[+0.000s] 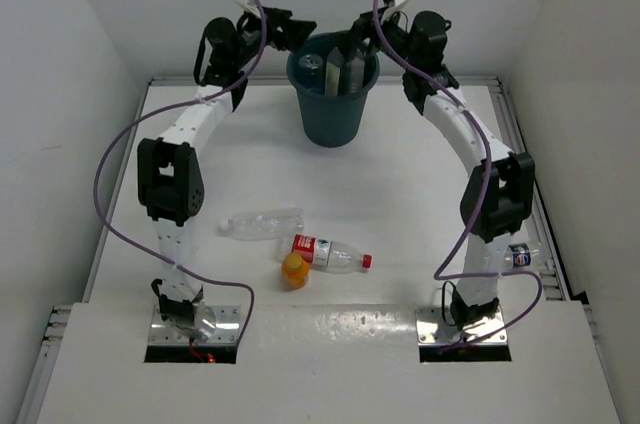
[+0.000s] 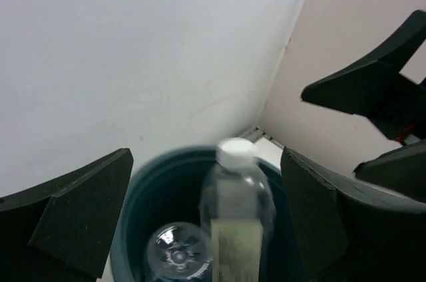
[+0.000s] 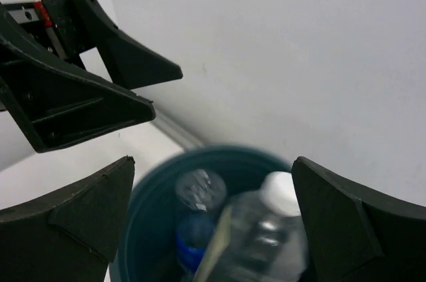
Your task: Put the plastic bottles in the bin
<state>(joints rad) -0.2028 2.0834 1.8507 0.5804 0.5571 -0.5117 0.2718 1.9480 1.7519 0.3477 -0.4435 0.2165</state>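
The dark teal bin stands at the back middle. Both grippers hover over its rim, the left gripper and the right gripper, both open and empty. A squarish clear bottle with a white cap stands blurred inside the bin; it shows between the left gripper's fingers and the right gripper's fingers. A second bottle with a blue label lies beside it. On the table lie a clear bottle, a red-labelled bottle and a stubby orange bottle.
A blue-labelled bottle lies at the table's right edge behind the right arm. White walls close in the back and sides. Purple cables loop beside both arms. Each wrist view shows the other gripper's fingers close by.
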